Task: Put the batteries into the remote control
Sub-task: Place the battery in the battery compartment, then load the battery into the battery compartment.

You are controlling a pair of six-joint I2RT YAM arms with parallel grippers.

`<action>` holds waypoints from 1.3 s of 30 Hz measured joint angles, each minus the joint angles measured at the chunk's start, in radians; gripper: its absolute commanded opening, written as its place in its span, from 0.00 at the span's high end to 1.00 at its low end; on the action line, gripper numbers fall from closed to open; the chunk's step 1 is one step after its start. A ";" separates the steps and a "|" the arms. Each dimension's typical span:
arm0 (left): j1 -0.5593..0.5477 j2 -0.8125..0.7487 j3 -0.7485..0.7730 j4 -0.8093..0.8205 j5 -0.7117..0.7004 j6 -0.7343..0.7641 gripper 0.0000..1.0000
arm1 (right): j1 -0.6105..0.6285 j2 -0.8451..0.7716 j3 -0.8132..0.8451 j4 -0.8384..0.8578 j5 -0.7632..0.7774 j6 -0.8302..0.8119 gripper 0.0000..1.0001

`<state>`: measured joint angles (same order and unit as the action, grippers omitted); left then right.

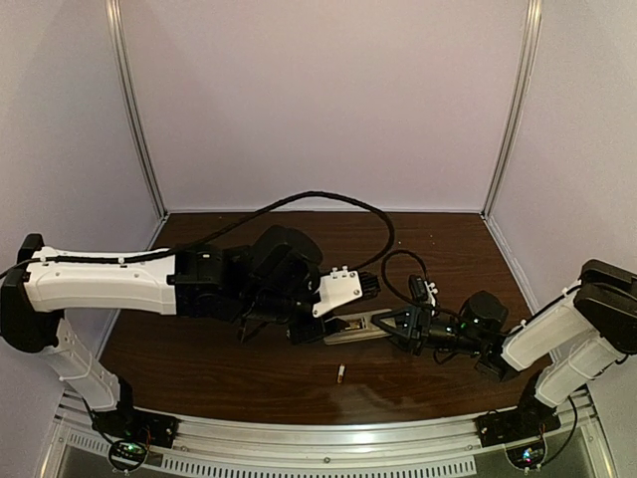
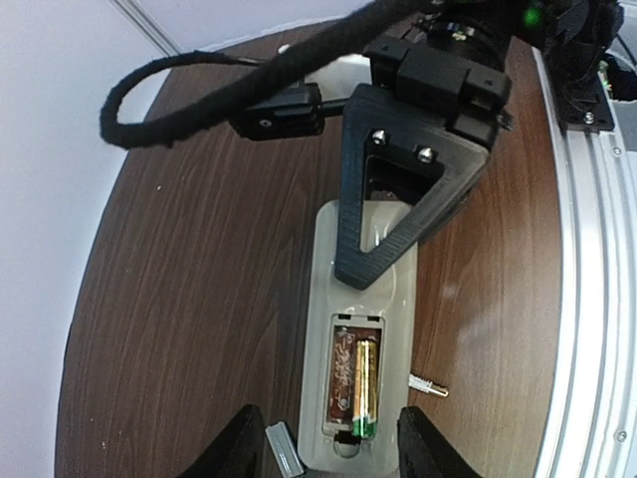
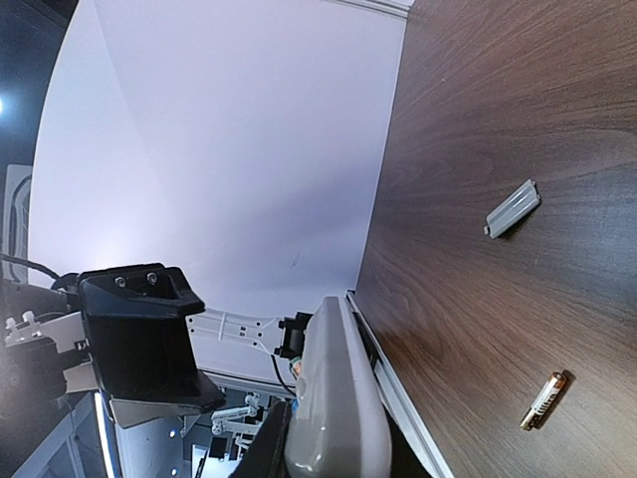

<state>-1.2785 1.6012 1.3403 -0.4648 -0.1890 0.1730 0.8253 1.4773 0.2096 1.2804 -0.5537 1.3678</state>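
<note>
One battery (image 2: 365, 388) inside remote control (image 2: 396, 329), another battery (image 3: 544, 401) loose on table (image 2: 199, 299).

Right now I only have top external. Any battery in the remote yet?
Observer: One battery sits in the open compartment of the remote control; the slot beside it looks unfilled.
Operator: Cover?
Observer: Off. The grey cover lies on the table by the compartment end.
Operator: Left pincer holding anything?
Observer: No. The left pincer is open, straddling that end with no battery in it.
</note>
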 measured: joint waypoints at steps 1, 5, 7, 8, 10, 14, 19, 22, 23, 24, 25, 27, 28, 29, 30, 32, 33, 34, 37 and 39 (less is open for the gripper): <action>0.002 -0.028 -0.024 0.011 0.014 0.005 0.52 | 0.000 -0.005 0.000 -0.006 -0.001 -0.001 1.00; 0.021 -0.156 -0.140 0.094 0.072 0.047 0.56 | 0.000 -0.071 -0.007 -0.072 -0.016 -0.011 1.00; 0.030 -0.208 -0.187 0.125 0.100 0.074 0.59 | 0.000 -0.140 -0.008 -0.156 -0.023 -0.029 1.00; 0.031 -0.224 -0.204 0.137 0.111 0.084 0.61 | 0.000 -0.184 -0.007 -0.218 -0.025 -0.042 1.00; 0.031 -0.235 -0.227 0.154 0.143 0.103 0.64 | 0.000 -0.265 0.002 -0.348 -0.024 -0.081 1.00; 0.026 -0.198 -0.238 0.174 0.190 0.122 0.64 | 0.000 -0.418 0.045 -0.607 -0.009 -0.158 1.00; 0.014 -0.148 -0.238 0.190 0.213 0.129 0.65 | 0.000 -0.413 0.045 -0.655 -0.006 -0.162 1.00; 0.006 -0.140 -0.238 0.205 0.217 0.129 0.64 | 0.000 -0.370 0.027 -0.645 -0.007 -0.143 1.00; 0.005 -0.137 -0.238 0.209 0.219 0.129 0.64 | 0.000 -0.364 0.025 -0.645 -0.007 -0.141 1.00; 0.003 -0.134 -0.238 0.213 0.220 0.129 0.64 | 0.000 -0.360 0.025 -0.645 -0.007 -0.138 1.00; 0.000 -0.129 -0.237 0.216 0.222 0.129 0.64 | 0.000 -0.359 0.025 -0.641 -0.007 -0.137 1.00; -0.005 -0.111 -0.235 0.221 0.225 0.129 0.64 | 0.000 -0.359 0.025 -0.631 -0.008 -0.134 1.00; -0.007 -0.102 -0.235 0.223 0.227 0.129 0.65 | 0.000 -0.359 0.025 -0.628 -0.008 -0.134 1.00; -0.008 -0.093 -0.234 0.223 0.227 0.129 0.65 | 0.000 -0.359 0.025 -0.626 -0.008 -0.134 1.00; -0.009 -0.083 -0.233 0.224 0.227 0.129 0.66 | 0.000 -0.359 0.025 -0.624 -0.009 -0.134 1.00; -0.010 -0.063 -0.226 0.224 0.227 0.128 0.68 | 0.000 -0.359 0.025 -0.621 -0.011 -0.134 1.00; -0.010 -0.051 -0.218 0.224 0.225 0.126 0.68 | 0.000 -0.359 0.025 -0.618 -0.012 -0.134 1.00; -0.010 -0.041 -0.211 0.225 0.222 0.124 0.69 | 0.000 -0.359 0.025 -0.616 -0.014 -0.134 1.00; -0.010 -0.014 -0.190 0.225 0.206 0.117 0.72 | 0.000 -0.359 0.025 -0.613 -0.016 -0.133 1.00; -0.010 -0.002 -0.181 0.227 0.188 0.115 0.72 | 0.000 -0.359 0.025 -0.612 -0.019 -0.134 1.00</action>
<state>-1.2888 1.5993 1.1591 -0.2379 -0.0006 0.2882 0.8257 1.1187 0.2344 0.6689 -0.5724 1.2343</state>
